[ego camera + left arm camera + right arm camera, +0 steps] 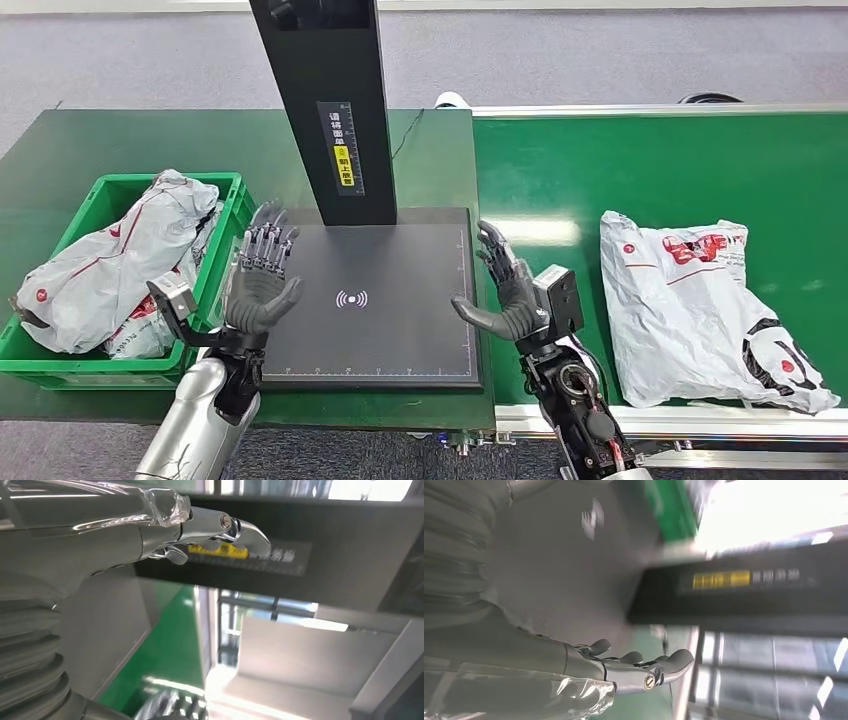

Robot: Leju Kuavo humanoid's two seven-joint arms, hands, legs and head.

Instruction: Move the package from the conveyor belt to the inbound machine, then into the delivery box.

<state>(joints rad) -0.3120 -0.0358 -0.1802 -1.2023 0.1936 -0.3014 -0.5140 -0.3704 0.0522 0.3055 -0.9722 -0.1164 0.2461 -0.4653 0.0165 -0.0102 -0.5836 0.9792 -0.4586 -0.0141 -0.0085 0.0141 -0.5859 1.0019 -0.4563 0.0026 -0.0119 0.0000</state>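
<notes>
Where the dark green tabletop point(60, 150) begins on the left, a green plastic crate point(100, 200) holds crumpled grey-white plastic mailer bags point(110, 262) with red printing, one of them hanging over the crate's near left rim. Just beside the crate's right wall, the left robot hand point(260, 285) rises on its silver arm, palm turned toward the middle, fingers straight and slightly apart, thumb out; it holds nothing. It hovers over the left edge of the flat black scanner pad point(400, 330) with a white wireless mark point(351, 299) at its centre. From the pad's far edge stands a black upright column point(325, 100) bearing a label with a yellow patch; the left wrist view shows the same label past the hand's shiny fingertips point(250, 532).

Over the pad's right edge, the right robot hand point(505, 290) mirrors the first, palm facing inward, fingers spread and lightly bent, thumb pointing toward the pad, with nothing in it. The right wrist view is blurred, showing its fingertips point(674, 660) free in front of the grey pad and dark column.

Farther right runs the green conveyor belt point(660, 160). On it lies the white plastic package point(690, 310) with red and black print, flat and wrinkled, near the belt's near edge, to the right of the right robot hand and apart from it.
</notes>
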